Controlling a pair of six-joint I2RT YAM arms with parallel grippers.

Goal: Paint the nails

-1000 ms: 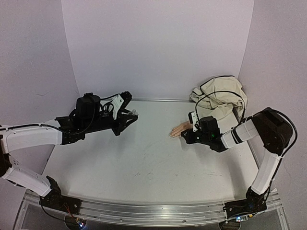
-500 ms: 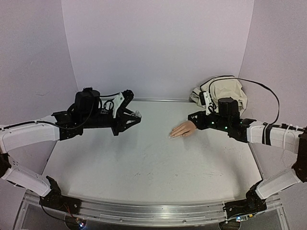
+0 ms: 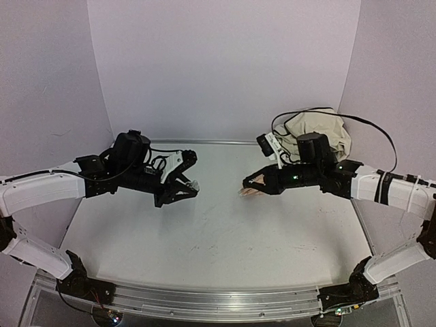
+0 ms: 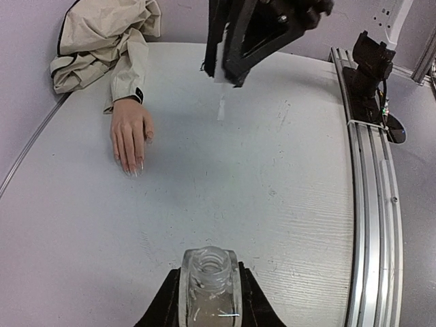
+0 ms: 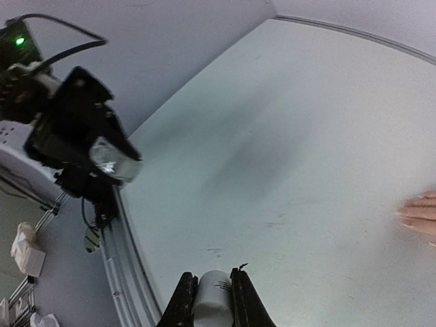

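Your left claw point(image 3: 189, 185) is clamped on a small clear bottle point(image 4: 210, 283) with its neck open. Your right claw point(image 3: 249, 181) pinches a white cap point(image 5: 213, 298) near the mannequin hand point(image 4: 129, 129), which lies flat on the counter point(image 3: 204, 238). Its nails point(image 4: 134, 172) point leftward. The beige sleeve point(image 4: 102, 34) is bunched behind.

The left arm point(image 3: 48, 191) reaches in from the near left over the desk point(image 3: 218, 238), forearm roughly level. The left pincer point(image 3: 188, 184) points right, clamped on a small clear bottle point(image 4: 209, 283). The right arm point(image 3: 388, 189) stretches in from the right. The right pincer point(image 3: 251, 182) points left and slightly down, closed on what looks like a whitish cap point(image 5: 212, 300). The two pincers face each other, apart.
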